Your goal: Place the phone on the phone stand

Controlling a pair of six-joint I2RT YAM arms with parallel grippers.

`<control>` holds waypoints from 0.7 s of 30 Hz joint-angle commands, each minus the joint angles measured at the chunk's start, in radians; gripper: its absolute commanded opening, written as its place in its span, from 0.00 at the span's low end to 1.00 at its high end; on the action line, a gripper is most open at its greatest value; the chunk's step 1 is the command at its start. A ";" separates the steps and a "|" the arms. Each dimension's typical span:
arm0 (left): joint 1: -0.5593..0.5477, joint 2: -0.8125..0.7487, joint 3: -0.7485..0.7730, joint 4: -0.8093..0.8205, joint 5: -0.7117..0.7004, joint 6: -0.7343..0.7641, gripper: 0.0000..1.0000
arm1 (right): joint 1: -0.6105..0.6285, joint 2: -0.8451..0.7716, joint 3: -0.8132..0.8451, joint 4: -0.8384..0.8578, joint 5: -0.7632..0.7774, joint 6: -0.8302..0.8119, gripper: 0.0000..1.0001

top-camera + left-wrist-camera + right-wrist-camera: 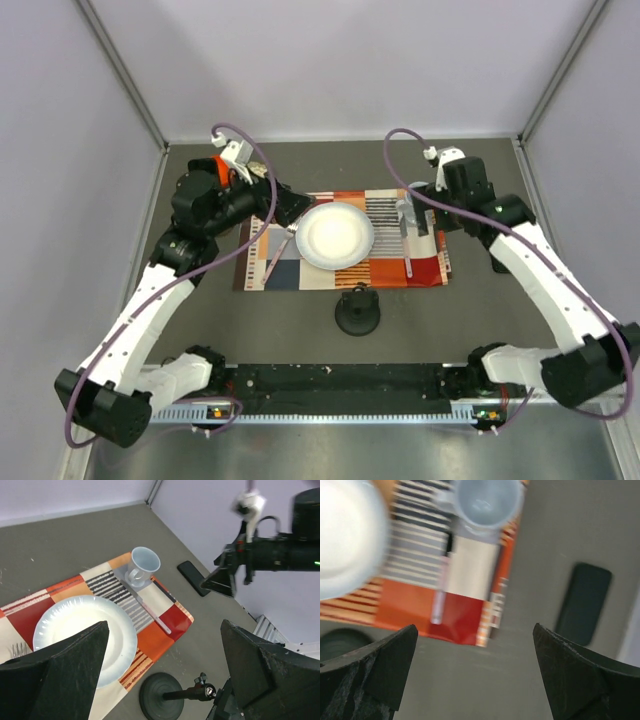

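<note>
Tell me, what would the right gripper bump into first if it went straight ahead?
Probably the bare grey table, close beside the corner of the placemat; the phone lies off to the side. The right gripper is open and empty. Depth is hard to judge.

plate (337, 235), cup (144, 566), knife (150, 611), fork (19, 650) on checked placemat (430, 268) | black clamp post (357, 312) beside mat

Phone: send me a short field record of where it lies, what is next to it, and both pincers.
phone: flat black rectangular smartphone, lying flat on the grey tabletop, not held
neighbours: beside the orange checked placemat, apart from it, at the pale blue cup end
left pincer: open, empty, by the white round plate
right pincer: open, empty, above mat edge and phone
black round-based clamp post: holds nothing
phone stand: the black round-based clamp post
</note>
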 commanded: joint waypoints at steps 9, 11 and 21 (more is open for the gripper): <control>-0.024 0.020 0.006 0.074 0.059 -0.051 0.98 | -0.582 0.335 0.126 -0.068 -0.098 -0.307 0.99; -0.058 0.022 -0.012 0.088 0.074 -0.066 0.98 | -0.674 0.430 0.158 -0.041 -0.205 -0.297 0.99; -0.184 0.048 0.038 0.022 0.054 0.000 0.98 | -0.772 0.646 0.271 -0.043 -0.318 -0.497 0.99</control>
